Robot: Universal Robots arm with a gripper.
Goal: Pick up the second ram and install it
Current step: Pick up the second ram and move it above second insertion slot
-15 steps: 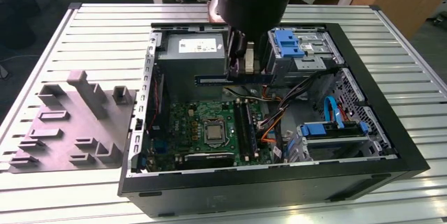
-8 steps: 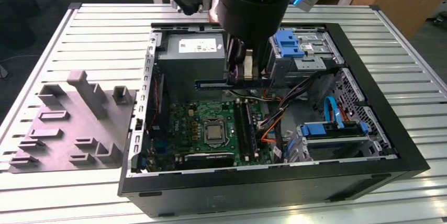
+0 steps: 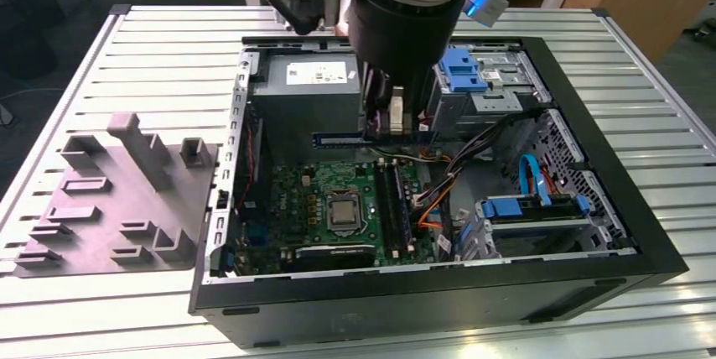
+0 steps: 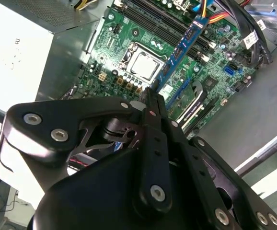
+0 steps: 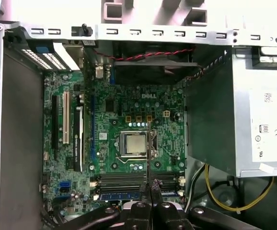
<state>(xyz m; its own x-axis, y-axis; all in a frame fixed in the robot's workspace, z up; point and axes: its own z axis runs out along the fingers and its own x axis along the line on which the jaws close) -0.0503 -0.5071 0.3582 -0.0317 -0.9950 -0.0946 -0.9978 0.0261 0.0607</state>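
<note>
**Pincer clamped shut on the second ram, held over the green board.**

The stick hangs edge-down above the green board, near its processor socket. It lies crosswise to the board's long black memory slots and, going by the exterior view, is clear of them. In the first wrist view it reads as a thin line running out from the closed fingertips. I judge it light and stiff but fragile, a thin card that bending or pressure on its chips would harm. It is best taken by its flat faces with the contact edge left free. How far along its length the fingers sit I cannot tell. Counted: one stick in the pincer, one bluish stick seemingly seated in the green board's outermost slot, four slots as far as I can tell, and one open computer case around the board.
</note>
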